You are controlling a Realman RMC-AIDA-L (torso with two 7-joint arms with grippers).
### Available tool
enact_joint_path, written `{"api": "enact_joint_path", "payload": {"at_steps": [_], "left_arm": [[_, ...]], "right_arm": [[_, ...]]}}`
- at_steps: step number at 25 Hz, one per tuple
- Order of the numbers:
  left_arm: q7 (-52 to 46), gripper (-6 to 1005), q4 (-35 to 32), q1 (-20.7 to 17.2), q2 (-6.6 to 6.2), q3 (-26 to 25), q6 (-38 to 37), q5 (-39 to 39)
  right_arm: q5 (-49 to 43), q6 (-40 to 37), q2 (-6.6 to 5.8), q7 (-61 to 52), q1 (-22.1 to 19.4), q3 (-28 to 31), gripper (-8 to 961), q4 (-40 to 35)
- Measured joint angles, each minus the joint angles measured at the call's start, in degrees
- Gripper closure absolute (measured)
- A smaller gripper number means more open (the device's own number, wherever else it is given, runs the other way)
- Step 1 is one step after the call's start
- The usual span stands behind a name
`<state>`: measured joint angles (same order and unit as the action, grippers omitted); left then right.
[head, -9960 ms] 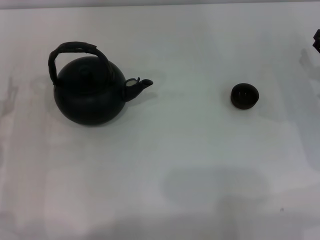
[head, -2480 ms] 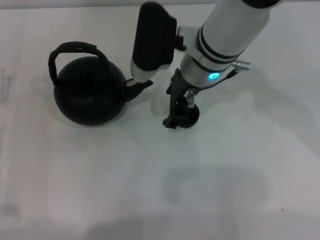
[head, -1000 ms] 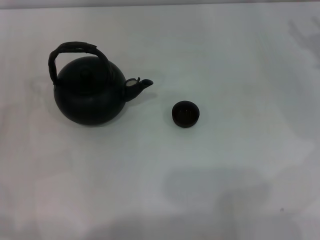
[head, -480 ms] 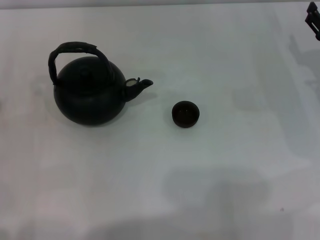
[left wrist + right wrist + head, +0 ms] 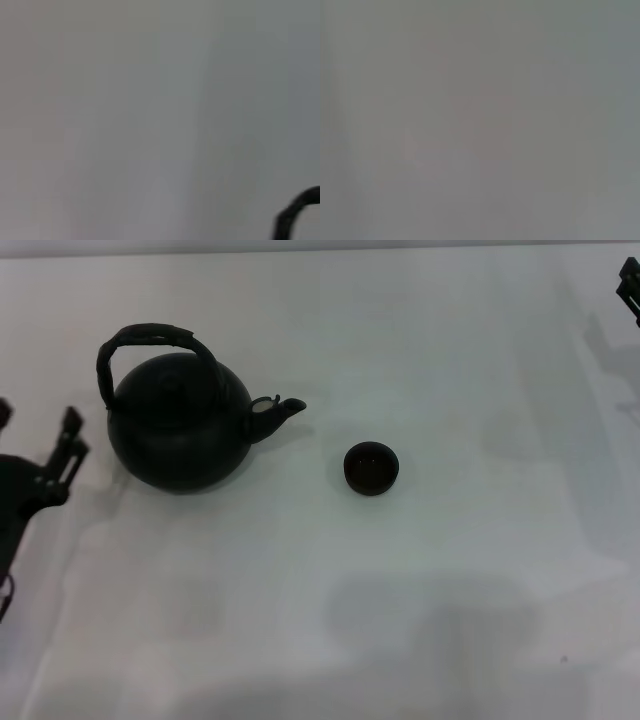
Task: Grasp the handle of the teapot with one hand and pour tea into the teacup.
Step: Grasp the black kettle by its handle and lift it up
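The teapot (image 5: pixel 180 435) stands upright on the white desk (image 5: pixel 330 620), toward the left. It is large, round and matte black, with a knobbed lid and a short curved spout pointing right. The handle (image 5: pixel 145 337) arches over its top as a tall black hoop, rough along its upper part, joined at both sides. The teacup (image 5: pixel 371 468), tiny, round, black and handleless, sits upright to the right of the spout, apart from it.

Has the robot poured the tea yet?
Not yet. The tiny round black teacup already sits near the spout of the big round matte black teapot. The left end effector is beside the pot, not touching its arched black handle. The right end effector is far off. Grasping and pouring remain.
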<state>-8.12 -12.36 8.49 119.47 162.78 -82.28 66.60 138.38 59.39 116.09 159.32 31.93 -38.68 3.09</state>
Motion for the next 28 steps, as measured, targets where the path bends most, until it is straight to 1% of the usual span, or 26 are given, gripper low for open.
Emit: {"api": "enact_joint_path", "payload": {"at_steps": [4, 10, 16, 21, 28], "left_arm": [[0.04, 214, 0.24, 1.57, -0.03, 0.00, 0.85, -1.80], [0.04, 213, 0.55, 4.56, -0.03, -0.01, 4.46, -2.93], [0.03, 228, 0.60, 6.05, -0.03, -0.25, 5.17, -2.71], [-0.33, 247, 0.46, 6.34, -0.03, -0.55, 5.54, -2.45], [-0.68, 273, 0.58, 7.88, -0.11, -0.64, 8.39, -0.91]], "right_arm": [[0.05, -0.43, 0.01, -0.29, 0.00, 0.00, 118, -0.08], [0.09, -0.52, -0.10, -1.02, -0.02, 0.08, 119, -0.08], [0.13, -0.61, -0.13, -1.20, -0.03, 0.10, 119, -0.21], [0.14, -0.62, -0.16, -1.28, -0.03, 0.10, 119, -0.40], [0.14, -0.62, -0.26, -1.39, -0.03, 0.09, 119, -0.43]]}}
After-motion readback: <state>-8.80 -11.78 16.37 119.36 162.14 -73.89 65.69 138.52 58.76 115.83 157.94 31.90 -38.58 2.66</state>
